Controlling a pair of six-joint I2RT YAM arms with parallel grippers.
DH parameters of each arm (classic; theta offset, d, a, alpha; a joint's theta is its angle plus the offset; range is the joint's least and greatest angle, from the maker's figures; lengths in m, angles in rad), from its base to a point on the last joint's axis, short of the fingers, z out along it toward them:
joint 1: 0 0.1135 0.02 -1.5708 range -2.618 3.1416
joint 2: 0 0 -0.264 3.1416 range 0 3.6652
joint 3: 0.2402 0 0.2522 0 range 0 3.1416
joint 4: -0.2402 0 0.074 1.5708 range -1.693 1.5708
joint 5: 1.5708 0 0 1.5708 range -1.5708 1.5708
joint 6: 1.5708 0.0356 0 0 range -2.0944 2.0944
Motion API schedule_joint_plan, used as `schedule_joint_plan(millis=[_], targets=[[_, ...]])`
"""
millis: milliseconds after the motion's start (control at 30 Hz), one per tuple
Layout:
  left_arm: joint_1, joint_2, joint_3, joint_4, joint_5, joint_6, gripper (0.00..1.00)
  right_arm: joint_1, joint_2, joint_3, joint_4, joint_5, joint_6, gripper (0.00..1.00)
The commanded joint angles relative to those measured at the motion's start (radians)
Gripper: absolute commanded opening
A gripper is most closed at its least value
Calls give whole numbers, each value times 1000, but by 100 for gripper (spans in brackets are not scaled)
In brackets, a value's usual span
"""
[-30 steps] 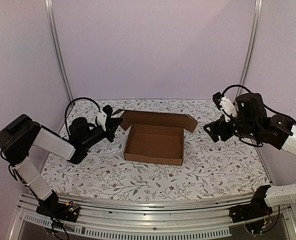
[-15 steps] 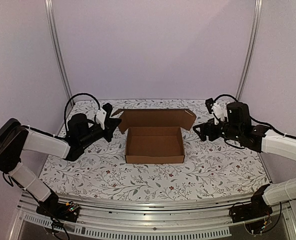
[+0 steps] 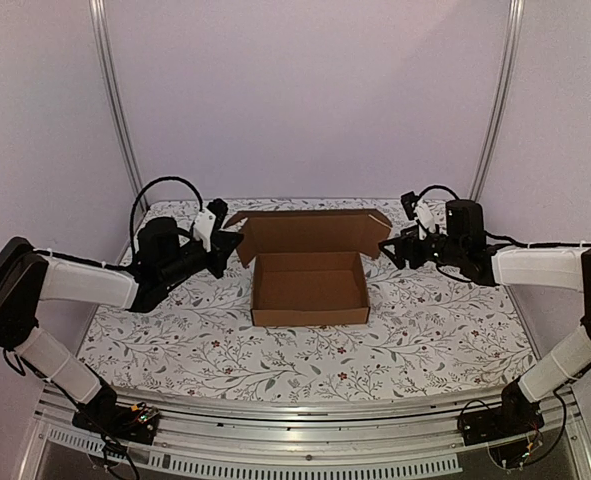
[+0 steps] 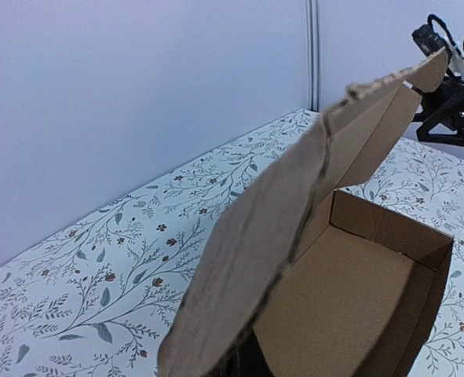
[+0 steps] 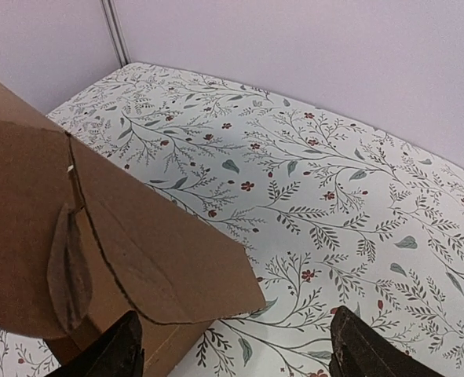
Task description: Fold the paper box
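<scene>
Desk (image 3: 425, 340), covered in a white cloth printed with leafy sprigs, enclosed by plain lilac walls (image 3: 305, 100) with metal posts (image 3: 115, 100) at the far corners.

Left arm (image 3: 85, 283), white and black, reached in from the left edge toward the middle of the desk. Right arm (image 3: 535, 268), the same make, reached in from the right at about the same depth.

Box (image 3: 310, 285), plain brown corrugated card, stood at the centre of the desk between the two arms. Base formed as a shallow open tray. Lid (image 3: 305, 232) rose nearly upright from the far wall, with a small ear at each end.

Left tool (image 3: 227, 240) was pressed together at the left end of the lid, touching it. The left wrist view showed the lid's edge running down to the tool, but not whether the card was pinched.

Right tool (image 3: 390, 250) stood just beside the lid's right ear, spread wide. Its dark fingertips (image 5: 122, 353) sat well apart in the right wrist view, with the ear just ahead of one.
</scene>
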Motion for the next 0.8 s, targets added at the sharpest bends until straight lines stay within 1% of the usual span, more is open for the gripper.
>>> schedule_joint_plan(millis=[0,167,233,433,533,600,767], targets=[[13,9,12,-91,3,-4,0,-43,59,63,55,-170,-28,79],[14,16,27,-108,1,2,0,-47,83,99,52,-233,-52,75],[14,22,35,-115,0,4,0,-46,93,109,53,-246,-62,72],[15,41,56,-136,8,2,0,-47,124,126,54,-267,-101,57],[16,48,62,-143,6,2,0,-46,129,126,54,-278,-109,46],[17,51,66,-146,2,0,0,-47,132,126,54,-278,-109,41],[19,58,69,-159,2,-9,0,-46,124,121,54,-272,-106,32]])
